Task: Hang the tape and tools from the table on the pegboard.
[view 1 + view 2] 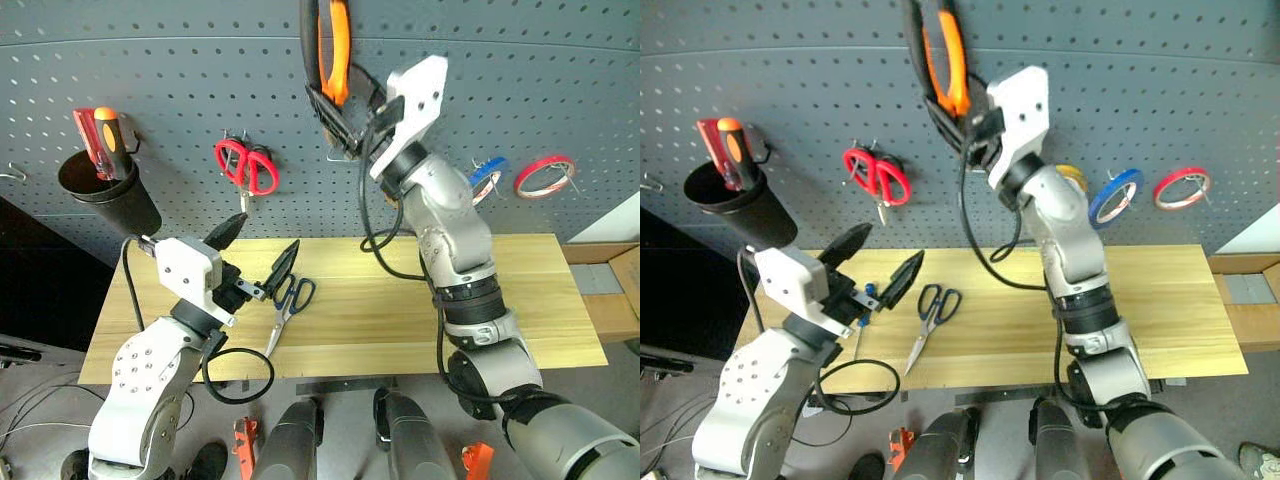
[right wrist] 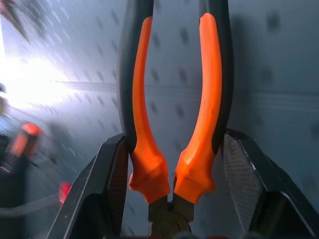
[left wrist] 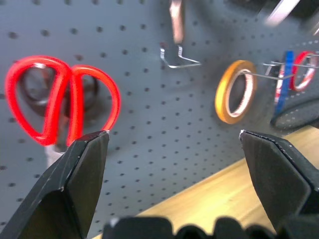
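Right tool grips the pliers up against the pegboard; next, seat the handles over a hook. Left tool hangs open above the blue-handled scissors on the worktop.

Bare pegboard above red scissors; black cup and tape rolls crowd flanks.

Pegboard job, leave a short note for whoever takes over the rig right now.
Right gripper: shut on the pliers, raised at the pegboard, not hung yet.
Left gripper: open, empty, above the table.
Blue tape: on a hook, between the yellow and red rolls.
Blue-handled scissors and blue screwdriver: on the table.
Left: hang the pliers, then the scissors and screwdriver.
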You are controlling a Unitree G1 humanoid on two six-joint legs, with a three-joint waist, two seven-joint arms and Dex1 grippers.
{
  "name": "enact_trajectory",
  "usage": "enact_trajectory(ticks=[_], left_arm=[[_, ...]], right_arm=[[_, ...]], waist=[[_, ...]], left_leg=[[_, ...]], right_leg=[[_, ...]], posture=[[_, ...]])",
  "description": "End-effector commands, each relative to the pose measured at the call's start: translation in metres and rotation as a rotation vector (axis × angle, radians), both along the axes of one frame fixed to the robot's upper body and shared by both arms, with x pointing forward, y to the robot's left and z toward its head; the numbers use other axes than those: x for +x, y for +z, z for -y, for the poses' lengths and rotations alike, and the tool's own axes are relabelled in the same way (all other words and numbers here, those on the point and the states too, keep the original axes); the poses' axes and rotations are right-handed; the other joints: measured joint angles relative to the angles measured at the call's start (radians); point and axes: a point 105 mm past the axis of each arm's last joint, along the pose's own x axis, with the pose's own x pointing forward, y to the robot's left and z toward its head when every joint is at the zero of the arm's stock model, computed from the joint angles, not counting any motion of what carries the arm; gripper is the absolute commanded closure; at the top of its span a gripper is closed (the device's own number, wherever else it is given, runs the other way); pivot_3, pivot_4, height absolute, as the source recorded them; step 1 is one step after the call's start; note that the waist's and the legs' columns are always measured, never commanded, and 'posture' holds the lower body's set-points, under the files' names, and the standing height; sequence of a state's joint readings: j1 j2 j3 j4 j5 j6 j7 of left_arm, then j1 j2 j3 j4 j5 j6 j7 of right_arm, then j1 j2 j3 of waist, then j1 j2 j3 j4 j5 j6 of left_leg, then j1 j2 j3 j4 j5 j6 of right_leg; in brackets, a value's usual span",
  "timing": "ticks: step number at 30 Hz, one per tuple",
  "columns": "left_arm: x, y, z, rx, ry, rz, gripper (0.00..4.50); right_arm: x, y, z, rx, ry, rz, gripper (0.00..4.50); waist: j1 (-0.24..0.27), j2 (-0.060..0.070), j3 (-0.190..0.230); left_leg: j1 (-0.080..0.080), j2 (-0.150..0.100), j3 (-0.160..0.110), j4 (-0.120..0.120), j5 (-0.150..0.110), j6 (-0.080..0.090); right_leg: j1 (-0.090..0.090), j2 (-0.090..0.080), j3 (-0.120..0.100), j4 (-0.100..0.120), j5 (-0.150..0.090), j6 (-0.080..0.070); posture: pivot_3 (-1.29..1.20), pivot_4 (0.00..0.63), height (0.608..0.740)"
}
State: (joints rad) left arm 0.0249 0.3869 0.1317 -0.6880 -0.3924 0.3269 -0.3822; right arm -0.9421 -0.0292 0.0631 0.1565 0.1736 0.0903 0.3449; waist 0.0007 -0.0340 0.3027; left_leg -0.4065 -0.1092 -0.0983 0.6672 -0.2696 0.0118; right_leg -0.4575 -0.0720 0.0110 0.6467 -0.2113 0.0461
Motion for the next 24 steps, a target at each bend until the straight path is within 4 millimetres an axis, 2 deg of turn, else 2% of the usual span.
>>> enact_trajectory(ticks=[1,7,12,21,23,24], left_arm=[[-0.010,0.011,0.006,0.004,-0.027,0.051,0.00],[-0.010,0.014,0.005,0.012,-0.024,0.055,0.00],[-0.011,0.013,0.003,0.019,-0.014,0.050,0.00],[-0.015,0.011,0.003,0.017,0.002,0.042,0.00],[-0.015,0.010,0.001,0.022,0.010,0.039,0.00],[-0.014,0.010,0.001,0.024,0.013,0.037,0.00]], right_arm=[[-0.011,0.017,0.004,0.010,-0.050,0.141,2.26],[-0.007,0.012,0.011,0.036,-0.106,0.149,2.26],[-0.010,-0.004,0.002,0.006,-0.090,0.137,2.26],[-0.010,-0.009,-0.005,-0.014,-0.097,0.146,2.26],[-0.006,-0.017,-0.007,-0.034,-0.109,0.122,2.26],[0.001,-0.028,-0.008,-0.066,-0.129,0.079,2.26]], waist=[[0.000,0.000,0.000],[0.000,0.000,0.000],[0.001,0.000,-0.002],[0.001,0.000,-0.002],[0.001,0.000,-0.002],[0.001,0.000,-0.002]], left_leg=[[0.000,0.000,0.000,0.000,0.000,0.000],[0.000,0.000,0.000,0.000,0.000,0.000],[0.001,0.000,0.000,0.001,0.000,0.000],[0.001,0.000,0.000,0.001,0.000,0.000],[0.001,0.000,0.000,0.001,0.000,0.000],[0.001,0.000,0.000,0.001,0.000,0.000]], right_leg=[[0.000,0.000,0.000,0.000,0.000,0.000],[0.000,0.000,0.000,0.000,0.000,0.000],[0.001,0.000,0.000,0.001,0.000,0.000],[0.001,0.000,0.000,0.001,0.000,0.000],[0.001,0.000,0.000,0.001,0.000,0.000],[0.001,0.000,0.000,0.001,0.000,0.000]], posture=[[0.11,0.250,0.740],[0.12,0.248,0.740],[0.12,0.247,0.740],[0.14,0.248,0.740],[0.14,0.250,0.740],[0.14,0.254,0.740]])
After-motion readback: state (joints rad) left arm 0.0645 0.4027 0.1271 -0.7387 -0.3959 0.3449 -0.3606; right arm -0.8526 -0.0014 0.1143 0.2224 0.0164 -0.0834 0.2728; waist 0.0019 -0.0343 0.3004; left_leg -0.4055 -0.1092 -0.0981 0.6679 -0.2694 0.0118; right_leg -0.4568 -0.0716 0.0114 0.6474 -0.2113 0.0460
